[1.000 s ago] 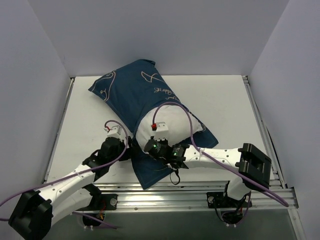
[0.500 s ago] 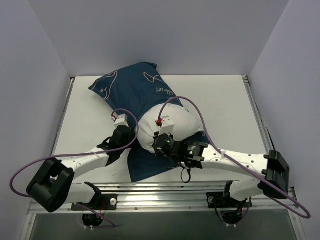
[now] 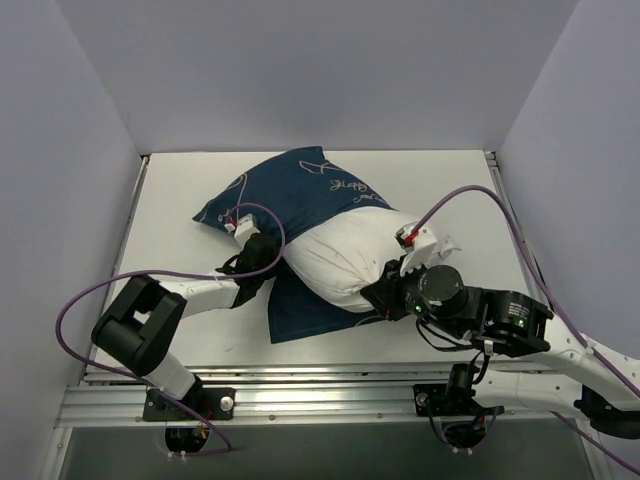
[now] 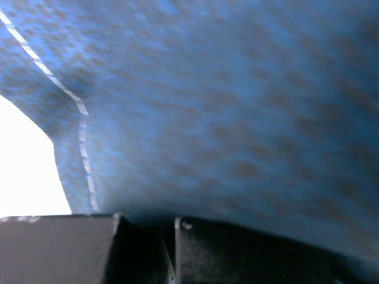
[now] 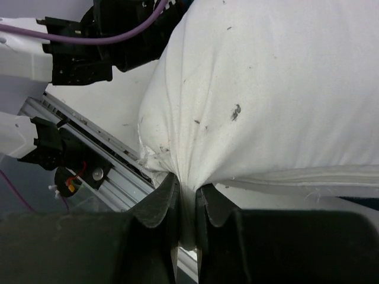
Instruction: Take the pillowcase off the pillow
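The navy pillowcase (image 3: 300, 190) with white line drawings lies across the middle of the table, and a loose flap (image 3: 300, 312) of it spreads toward the near edge. The white pillow (image 3: 345, 255) bulges out of its open end to the right. My left gripper (image 3: 262, 258) is shut on the pillowcase at the opening; blue fabric (image 4: 225, 106) fills the left wrist view above the closed gripper (image 4: 167, 236). My right gripper (image 3: 385, 290) is shut on a bunched corner of the pillow (image 5: 266, 89), pinched in the gripper (image 5: 186, 201).
The white table (image 3: 460, 200) is walled in by grey panels on three sides. An aluminium rail (image 3: 330, 385) runs along the near edge. Purple cables (image 3: 460, 195) loop above both arms. The left arm (image 5: 89, 41) shows at the upper left of the right wrist view.
My left gripper has closed on the pillowcase's edge. The right arm has drawn the pillow to the right, so more white shows. The pillowcase has shifted right.
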